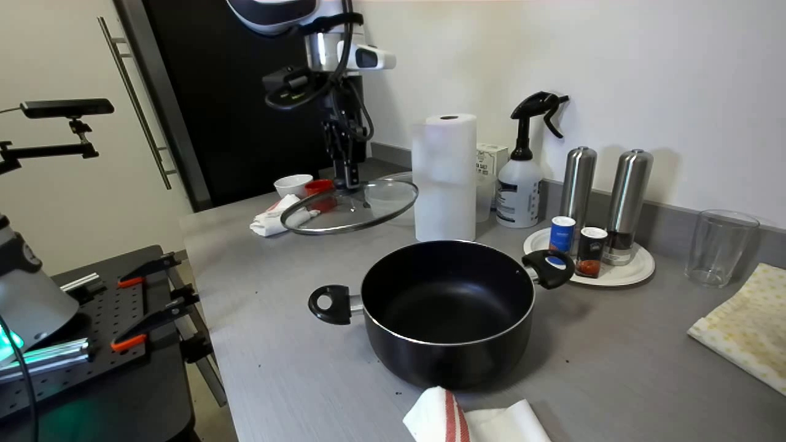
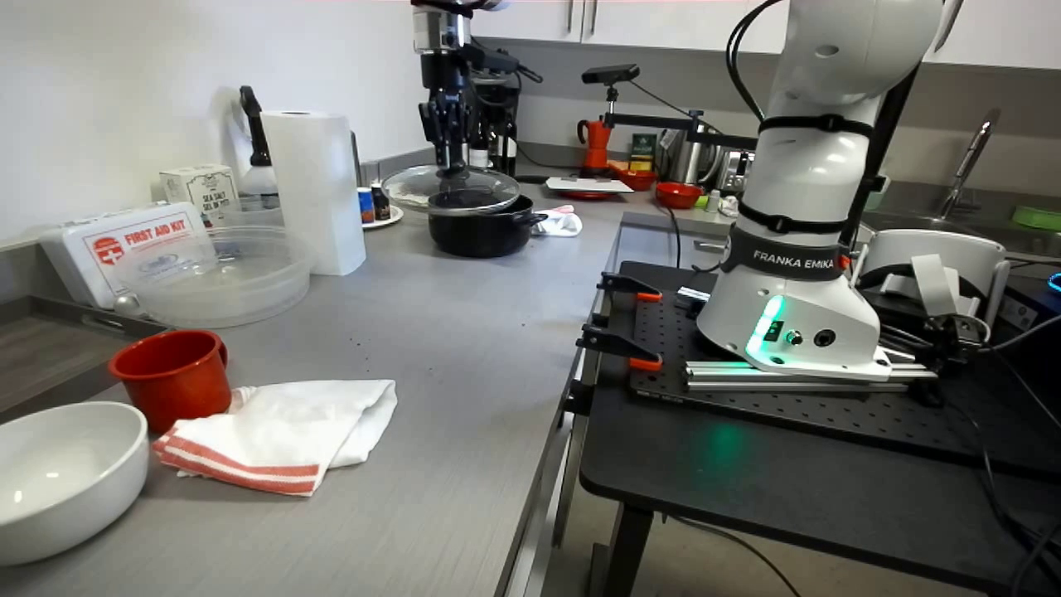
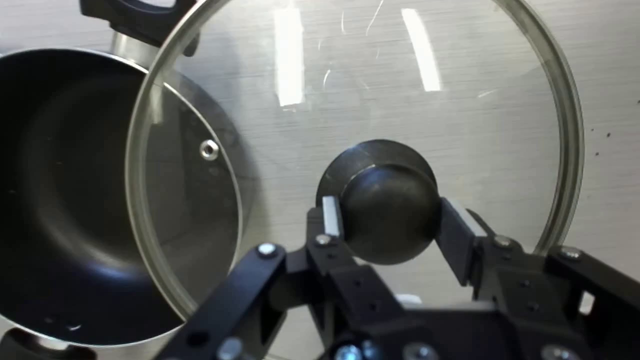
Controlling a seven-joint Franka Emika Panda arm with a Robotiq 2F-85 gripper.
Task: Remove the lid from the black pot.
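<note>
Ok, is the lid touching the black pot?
Apart: in an exterior view, the lid hangs clear of the black pot, with countertop showing between them.

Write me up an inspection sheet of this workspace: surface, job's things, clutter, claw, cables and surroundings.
Surface: grey countertop, with a few dark specks.
Job's things: glass lid off the black pot, held above the countertop; pot uncovered, nothing seen inside.
Clutter: paper towel roll, spray bottle, clear tumbler, white plate bearing two metal grinders and two canisters, first aid kit, red mug, white bowl, red-striped dish towel near the pot.
Claw: closed on the lid's black knob.
Cables: black cables loop beside the robot arm.
Surroundings: black table carrying the arm; faucet and white cupboards in the background.
</note>
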